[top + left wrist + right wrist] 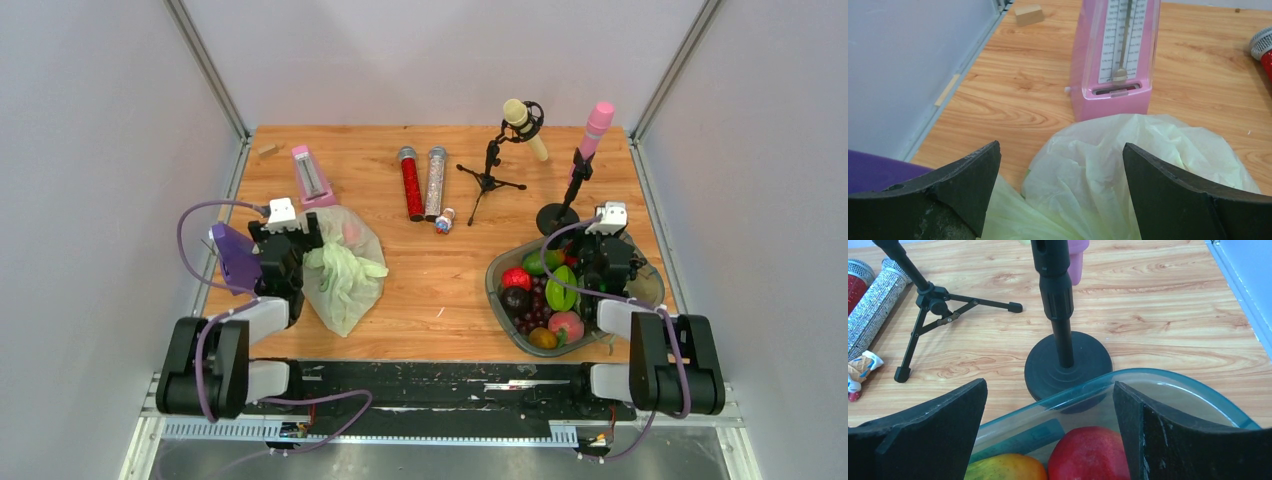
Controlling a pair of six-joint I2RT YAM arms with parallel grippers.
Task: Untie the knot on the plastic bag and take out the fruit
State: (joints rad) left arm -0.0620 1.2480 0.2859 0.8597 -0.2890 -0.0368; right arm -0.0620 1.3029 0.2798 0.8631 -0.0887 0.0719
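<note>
The pale green translucent plastic bag (345,270) lies crumpled on the wood at the left, its bunched neck towards the middle. A reddish shape (351,232) shows faintly through its far end. My left gripper (292,245) is open, with the bag (1128,165) between and below the fingertips (1060,150). My right gripper (603,262) is open over the clear bowl (497,290). In the right wrist view a round red fruit (1090,452) lies inside the bowl rim (1168,382) between the open fingers (1049,385). I can pick out a light green fruit in the bowl in the top view.
A pink metronome (1115,55) stands just beyond the bag, with a purple object (235,255) at its left. The bowl also holds grapes (535,300), a peach (567,325) and a yellow-green fruit (1008,467). A round-based mic stand (1068,365) stands behind the bowl and a tripod stand (930,295) to its left.
</note>
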